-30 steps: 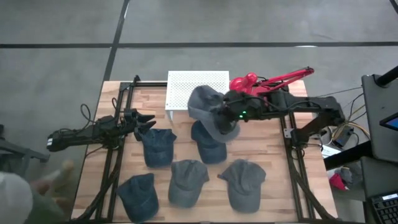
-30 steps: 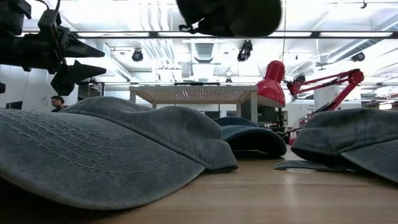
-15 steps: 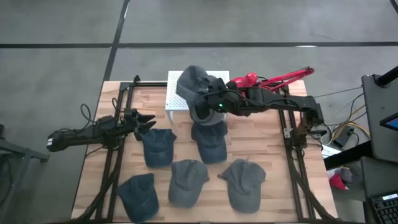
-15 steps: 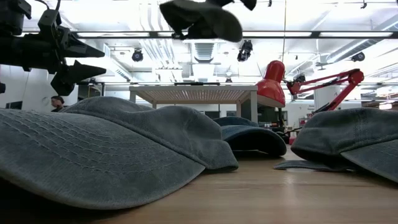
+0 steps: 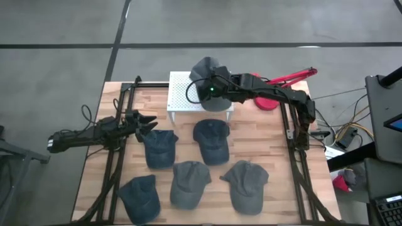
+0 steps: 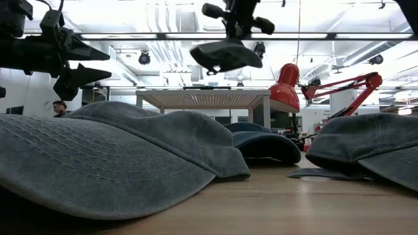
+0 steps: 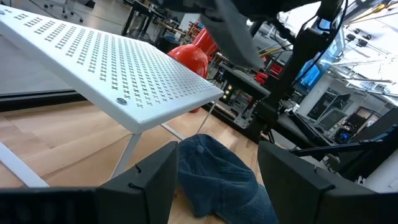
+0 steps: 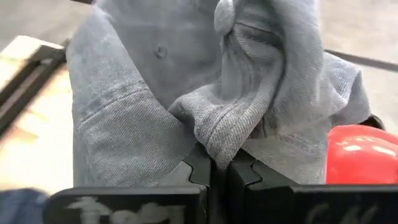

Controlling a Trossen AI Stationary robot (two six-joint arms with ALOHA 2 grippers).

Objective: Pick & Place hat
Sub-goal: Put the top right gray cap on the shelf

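The left gripper hung over the bench's left side, jaws apart and holding nothing, its tips just beside a cap lying flat on the wood. In the left wrist view its two fingers framed another cap on the bench, with the white perforated stand rising beyond them.

Five caps lay on the bench: the one by the left gripper, one at the front left, one at the front middle, one in the centre just in front of the stand, and one at the front right.

The stand stood at the bench's rear edge, near its middle. Above the stand's right part, the right gripper was clamped on the hat, which hung in the air clear of the stand's top; the low view showed it suspended well above the stand. In the right wrist view the fingers were pinched tight on a fold of the hat's grey cloth.

A red lamp sat at the bench's rear right, its shade close beside the right arm.
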